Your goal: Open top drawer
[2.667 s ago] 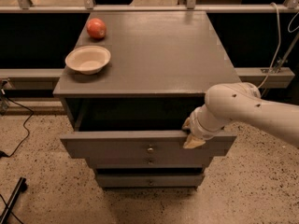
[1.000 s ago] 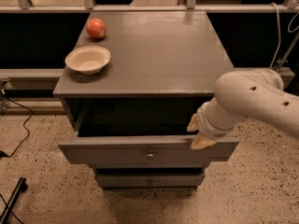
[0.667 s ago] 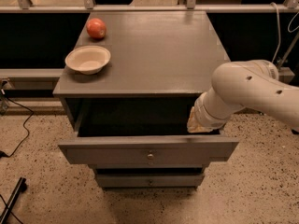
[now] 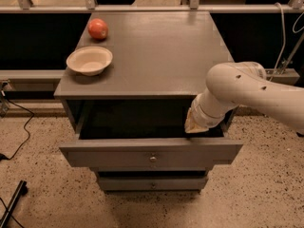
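The top drawer (image 4: 118,156) of the grey cabinet is pulled well out; its front carries a small round brass knob (image 4: 153,158) at mid-front. Its dark inside shows under the cabinet top. My gripper (image 4: 194,126) hangs from the white arm (image 4: 237,91) at the right. It sits just above the drawer's open inside, near the right end of the front panel's top edge. A second grey drawer (image 4: 152,183) below is a little out.
On the cabinet top (image 4: 161,51) a cream bowl (image 4: 89,60) stands at the left edge and a red apple (image 4: 98,28) behind it. A metal rail runs along the back. Cables lie on the speckled floor at left.
The drawer has slid further out toward the camera. My gripper and arm have lifted up and back from the front panel's top edge.
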You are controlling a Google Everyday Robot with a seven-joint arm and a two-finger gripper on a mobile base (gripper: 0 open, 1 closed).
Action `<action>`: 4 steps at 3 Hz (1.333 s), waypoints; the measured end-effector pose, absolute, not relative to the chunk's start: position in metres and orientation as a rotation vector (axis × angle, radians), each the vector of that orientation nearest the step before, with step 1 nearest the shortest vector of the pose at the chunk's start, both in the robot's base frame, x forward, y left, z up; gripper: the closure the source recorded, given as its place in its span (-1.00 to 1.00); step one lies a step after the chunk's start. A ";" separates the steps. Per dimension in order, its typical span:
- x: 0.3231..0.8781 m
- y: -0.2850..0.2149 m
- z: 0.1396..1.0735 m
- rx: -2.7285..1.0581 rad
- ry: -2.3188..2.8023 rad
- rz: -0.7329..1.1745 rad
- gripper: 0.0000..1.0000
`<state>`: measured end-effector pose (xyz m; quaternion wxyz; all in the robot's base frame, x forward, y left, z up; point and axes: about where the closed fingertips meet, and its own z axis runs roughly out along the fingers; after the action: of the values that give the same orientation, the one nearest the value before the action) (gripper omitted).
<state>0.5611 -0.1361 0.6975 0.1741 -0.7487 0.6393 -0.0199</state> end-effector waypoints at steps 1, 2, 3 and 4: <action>0.556 -0.140 0.677 -2.122 1.858 -0.007 0.56; 0.551 -0.144 0.666 -2.125 1.889 0.021 0.60; 0.551 -0.144 0.669 -2.125 1.889 0.021 0.60; 0.540 -0.149 0.666 -2.151 1.907 0.038 0.60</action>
<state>0.5405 -0.1491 0.6663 0.1331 -0.7416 0.6574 0.0133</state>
